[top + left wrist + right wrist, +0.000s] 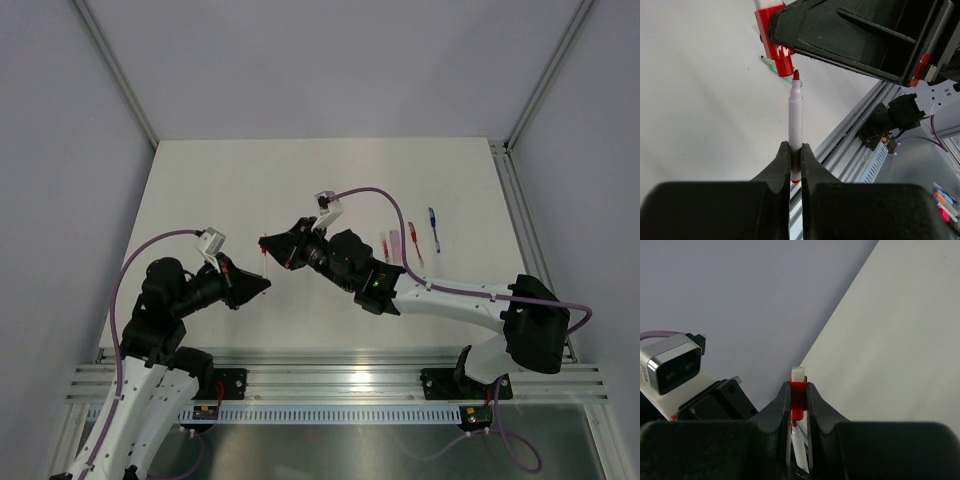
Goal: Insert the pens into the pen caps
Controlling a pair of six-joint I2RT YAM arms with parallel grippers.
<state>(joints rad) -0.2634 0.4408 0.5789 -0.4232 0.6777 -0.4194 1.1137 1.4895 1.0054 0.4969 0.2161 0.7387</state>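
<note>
The red pen (795, 117) is pinched low on its barrel in my left tool (795, 150). Its nib is just short of the mouth of the red cap (784, 65), which my right tool (798, 388) squeezes above the worktop (220, 190). The nib sits slightly off the opening, so pushing now could catch the rim and skew the pen or twist the cap. The left wrist view shows that offset; from the right wrist they look aligned. The top and left wrist views show spare pens (410, 240).

Smooth plastic pen (795, 120) (glossy white barrel), shiny red plastic cap (783, 64), matt white table (700, 100), dull metal rail (850, 130)
</note>
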